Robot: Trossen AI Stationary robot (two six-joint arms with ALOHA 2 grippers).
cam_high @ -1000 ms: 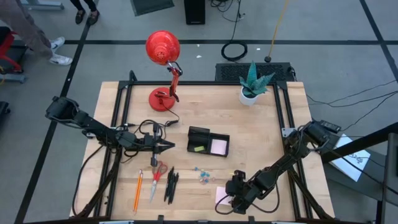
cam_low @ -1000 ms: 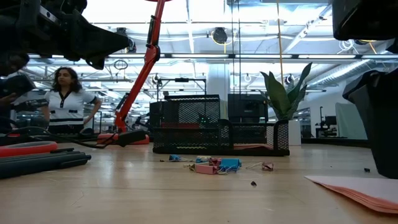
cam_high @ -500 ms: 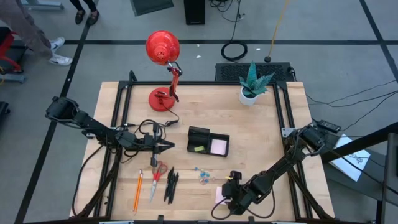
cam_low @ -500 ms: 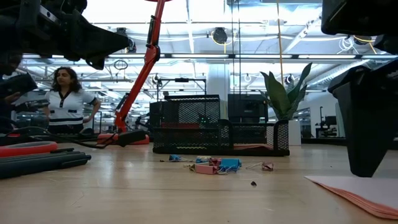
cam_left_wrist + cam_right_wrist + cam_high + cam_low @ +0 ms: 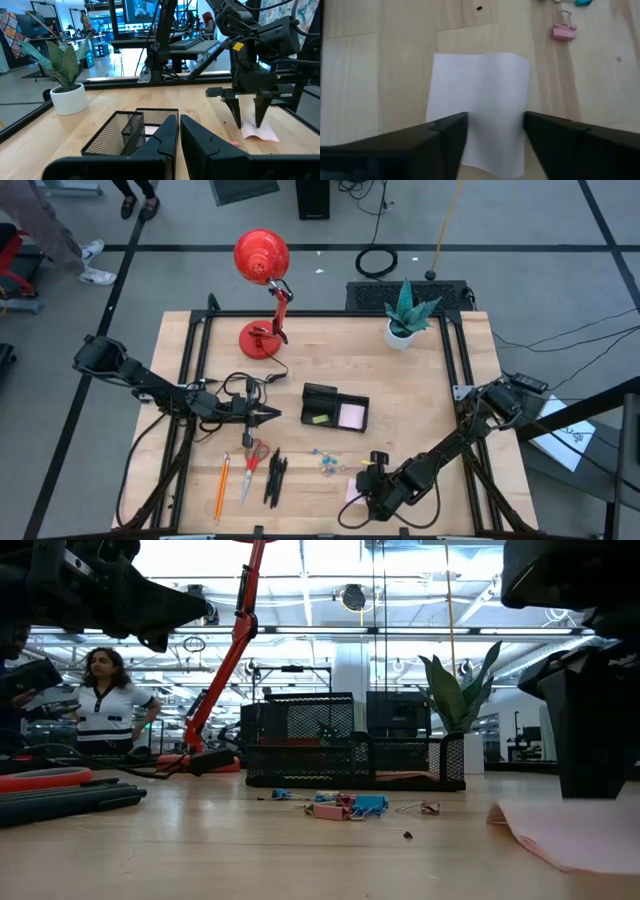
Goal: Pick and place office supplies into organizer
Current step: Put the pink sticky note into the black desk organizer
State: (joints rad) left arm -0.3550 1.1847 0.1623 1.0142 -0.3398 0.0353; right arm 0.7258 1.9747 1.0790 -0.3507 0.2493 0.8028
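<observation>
Wooden table (image 5: 420, 395); right gripper (image 5: 495, 131) jaws astride half-hidden sticky-note pad (image 5: 482, 95), grip unclear.

Right tool (image 5: 590, 755) over pink pad (image 5: 575, 835), clips (image 5: 345, 805) by organizer (image 5: 355, 745).
</observation>
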